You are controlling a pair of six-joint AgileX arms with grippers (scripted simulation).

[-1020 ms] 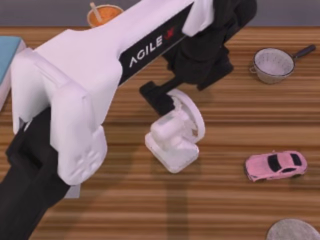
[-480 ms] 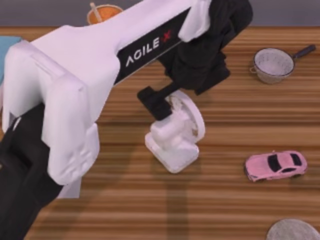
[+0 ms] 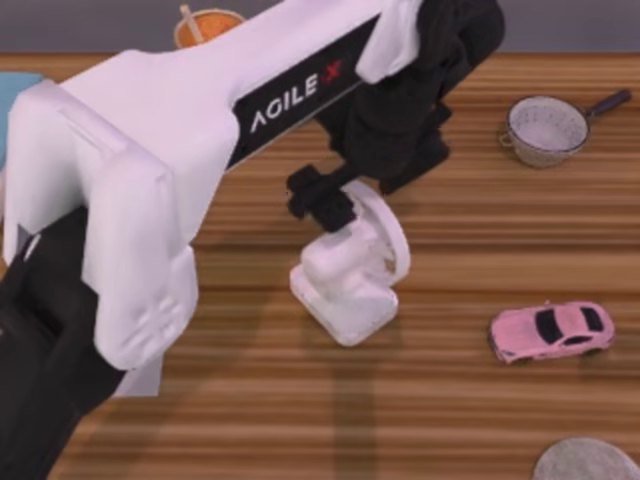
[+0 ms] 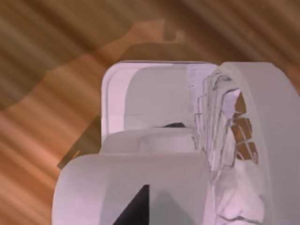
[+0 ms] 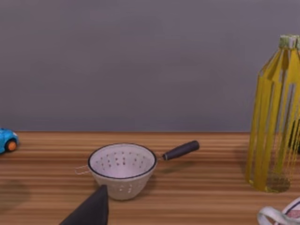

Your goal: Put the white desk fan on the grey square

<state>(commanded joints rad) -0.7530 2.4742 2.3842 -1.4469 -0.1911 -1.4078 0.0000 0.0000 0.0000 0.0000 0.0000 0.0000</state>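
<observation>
Over the middle of the table hangs the left gripper, black fingers drawn close together just behind the round head of the white desk fan; appears to be pinching the top of the motor housing, though the arm's own bulk hides the contact and a firm grip cannot be confirmed. From the left wrist view, fills nearly the whole picture: white desk fan with square base flat on the wood, grille head to one side, a dark finger tip right against the housing. Stands upright on the bare wooden table, a little right of centre. Peeking out from under the left arm near the left edge, a pale corner of the grey square, well apart from the fan. Further right, a pink toy car; towards the far right, a white colander with a dark handle; at the near right corner, part of a grey round disc; at the far edge, an orange bowl. Out of the top view, the right gripper, parked; only one dark finger tip visible in the right wrist view, facing the colander and a yellow ribbed bottle.
</observation>
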